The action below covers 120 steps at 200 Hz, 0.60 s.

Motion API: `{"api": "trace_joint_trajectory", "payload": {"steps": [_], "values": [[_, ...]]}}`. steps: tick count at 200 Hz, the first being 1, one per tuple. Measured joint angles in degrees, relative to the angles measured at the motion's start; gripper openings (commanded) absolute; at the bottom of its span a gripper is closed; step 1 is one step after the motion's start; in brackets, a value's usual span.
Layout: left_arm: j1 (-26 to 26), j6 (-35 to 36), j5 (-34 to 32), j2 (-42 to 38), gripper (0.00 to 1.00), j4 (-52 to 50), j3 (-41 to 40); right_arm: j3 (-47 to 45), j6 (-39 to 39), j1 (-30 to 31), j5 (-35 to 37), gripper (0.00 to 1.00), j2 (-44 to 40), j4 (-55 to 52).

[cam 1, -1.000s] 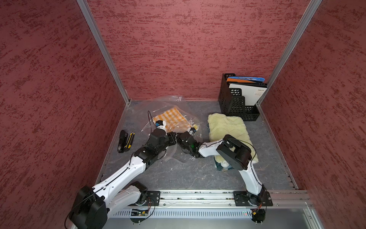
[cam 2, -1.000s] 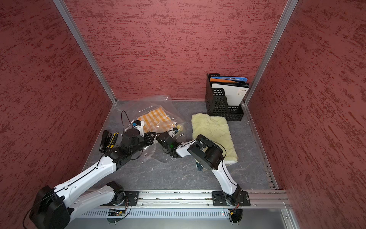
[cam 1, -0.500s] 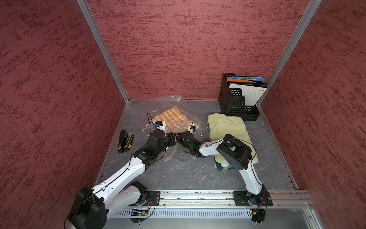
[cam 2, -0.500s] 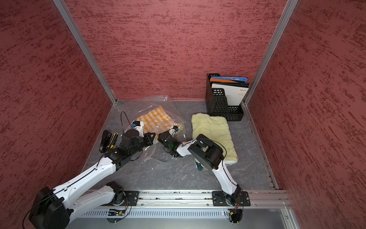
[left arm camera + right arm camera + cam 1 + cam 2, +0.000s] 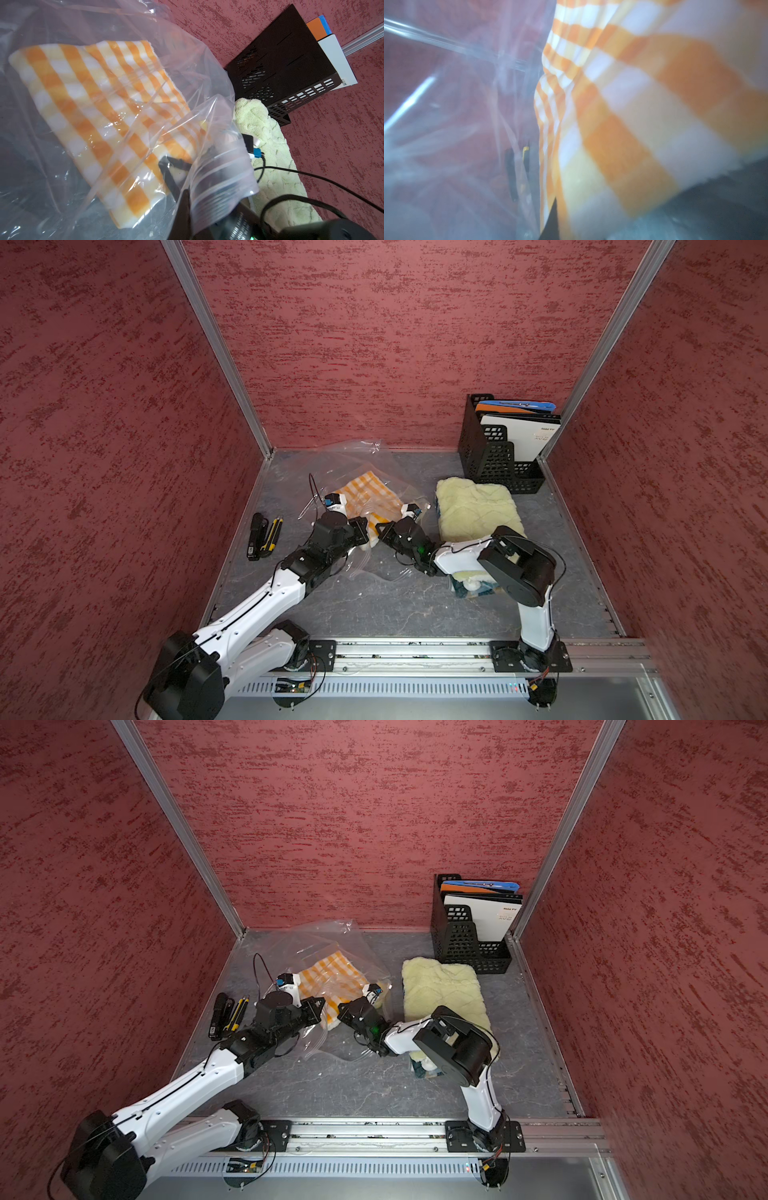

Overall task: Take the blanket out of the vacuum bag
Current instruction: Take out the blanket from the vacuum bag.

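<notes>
Vacuum bag (image 5: 353, 460) lies crumpled mid-desk toward the back wall, mouth facing the arms. Orange-white checked blanket (image 5: 365, 493) is inside it, near corner at the mouth. Left hand (image 5: 362, 533) is clenched on the bag's zip-strip edge, held up off the desk (image 5: 395, 605). Right hand (image 5: 383, 531) is in the mouth, clenched on the blanket's near corner. Bag film drapes over both blanket and right hand.

Pale yellow fluffy cloth (image 5: 473, 506) sits just right of the bag, with the right arm's elbow over its near end. Black mesh file rack (image 5: 494, 460) with folders (image 5: 519, 427) stands in the back right corner. Black tool (image 5: 257, 535) and yellow-black cutter (image 5: 272, 533) lie by the left wall.

Desk is grey and marbled, walls (image 5: 395, 344) red and textured, with an aluminium rail (image 5: 415, 651) in front.
</notes>
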Motion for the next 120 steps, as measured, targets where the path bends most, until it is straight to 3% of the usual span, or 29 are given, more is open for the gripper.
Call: {"api": "trace_joint_trajectory", "payload": {"steps": [52,120], "values": [[0.0,-0.2,-1.5,2.2,0.00,1.3,0.0,-9.5,-0.9,0.0,-2.8,0.06,-11.4,-1.0],[0.0,-0.6,-2.4,3.7,0.00,2.3,0.0,-9.5,-6.2,-0.7,-9.3,0.02,-25.0,-10.0]]}}
